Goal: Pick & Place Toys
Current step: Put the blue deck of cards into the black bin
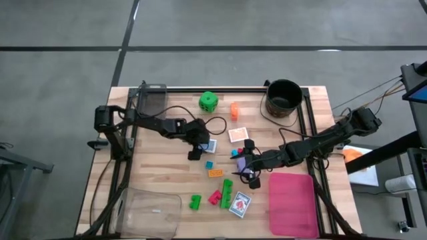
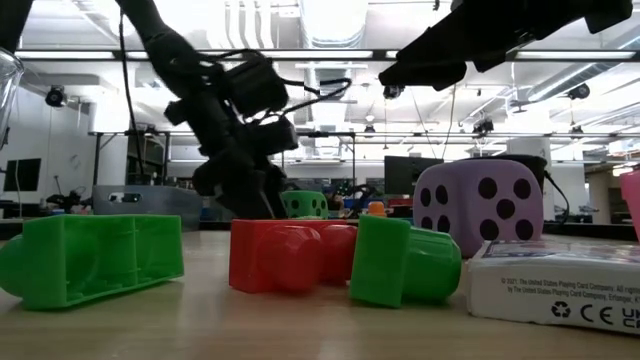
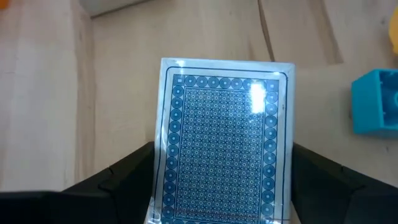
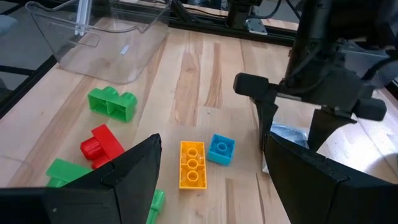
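On the tabletop (image 1: 167, 180), we saw the left gripper (image 1: 195, 148) low over a blue-backed card pack (image 3: 221, 146), its jaws spread to either side of the pack, which lay flat between them. A teal brick (image 3: 375, 101) sat just beside those jaws. Farther right, the right gripper (image 1: 245, 167) had its jaws spread with nothing between them; ahead of them lay an orange brick (image 4: 192, 163), another teal brick (image 4: 221, 149), a red brick (image 4: 99, 145) and a green brick (image 4: 112, 103). The left gripper stood just beyond the right jaws. A purple die (image 2: 478, 205) stood close beside them.
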Controlling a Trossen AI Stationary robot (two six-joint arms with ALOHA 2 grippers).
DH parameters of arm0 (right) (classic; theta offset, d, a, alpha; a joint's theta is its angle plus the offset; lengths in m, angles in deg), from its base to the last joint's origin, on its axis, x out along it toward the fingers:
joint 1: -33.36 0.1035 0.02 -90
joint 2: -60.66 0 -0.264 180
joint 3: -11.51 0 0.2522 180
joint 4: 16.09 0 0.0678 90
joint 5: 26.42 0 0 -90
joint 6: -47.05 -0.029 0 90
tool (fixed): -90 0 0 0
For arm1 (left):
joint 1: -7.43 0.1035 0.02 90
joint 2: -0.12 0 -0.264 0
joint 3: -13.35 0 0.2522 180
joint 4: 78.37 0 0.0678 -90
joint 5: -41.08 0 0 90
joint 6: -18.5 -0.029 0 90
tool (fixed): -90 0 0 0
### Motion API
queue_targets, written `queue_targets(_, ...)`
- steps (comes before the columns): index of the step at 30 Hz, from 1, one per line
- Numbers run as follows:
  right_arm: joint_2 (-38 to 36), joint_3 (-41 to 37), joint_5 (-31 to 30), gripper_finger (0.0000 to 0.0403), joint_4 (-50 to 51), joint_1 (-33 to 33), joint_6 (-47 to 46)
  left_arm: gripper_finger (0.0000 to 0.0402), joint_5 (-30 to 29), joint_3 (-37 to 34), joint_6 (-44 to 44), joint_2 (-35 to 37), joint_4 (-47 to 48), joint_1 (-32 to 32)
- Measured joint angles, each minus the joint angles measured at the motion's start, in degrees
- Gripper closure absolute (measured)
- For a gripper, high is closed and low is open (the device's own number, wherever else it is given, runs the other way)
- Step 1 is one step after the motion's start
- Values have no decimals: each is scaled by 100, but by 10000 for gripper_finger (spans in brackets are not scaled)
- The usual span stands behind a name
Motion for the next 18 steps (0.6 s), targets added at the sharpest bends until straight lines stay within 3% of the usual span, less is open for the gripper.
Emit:
queue_targets(12,0,-9,2,121,-39,0,16,104,117,-2055,803,1351,-3283,54)
queue_targets(18,0,-46,3,121,-139,-1,21,104,150,-2901,1114,2300,-4091,95)
